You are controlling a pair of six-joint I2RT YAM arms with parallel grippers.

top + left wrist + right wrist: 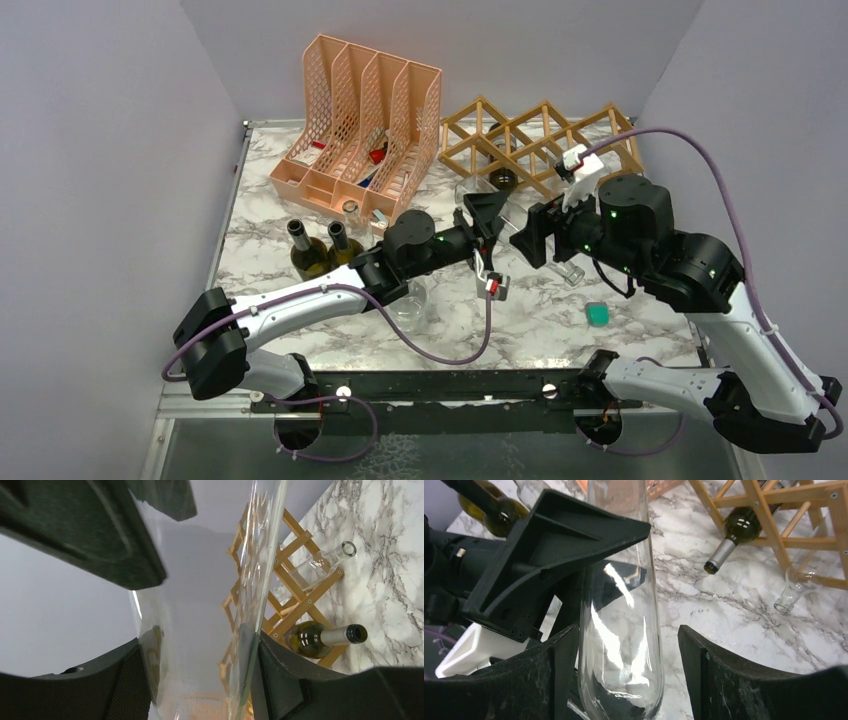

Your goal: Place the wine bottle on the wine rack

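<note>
A clear glass wine bottle (568,270) is held above the table between the two arms. My left gripper (490,212) is shut on its body, both pads pressed to the glass in the left wrist view (197,645). My right gripper (535,240) is open around the bottle's neck end (621,645); its left finger is at the glass and its right finger (704,670) stands apart. The light wooden wine rack (545,140) stands at the back right. It holds a dark green bottle (312,639) and a clear bottle (325,560).
A peach-orange mesh file organiser (360,130) stands at the back left. Two green bottles (308,255) stand upright behind my left arm. A small teal object (597,314) lies near the front right. Walls close in on both sides.
</note>
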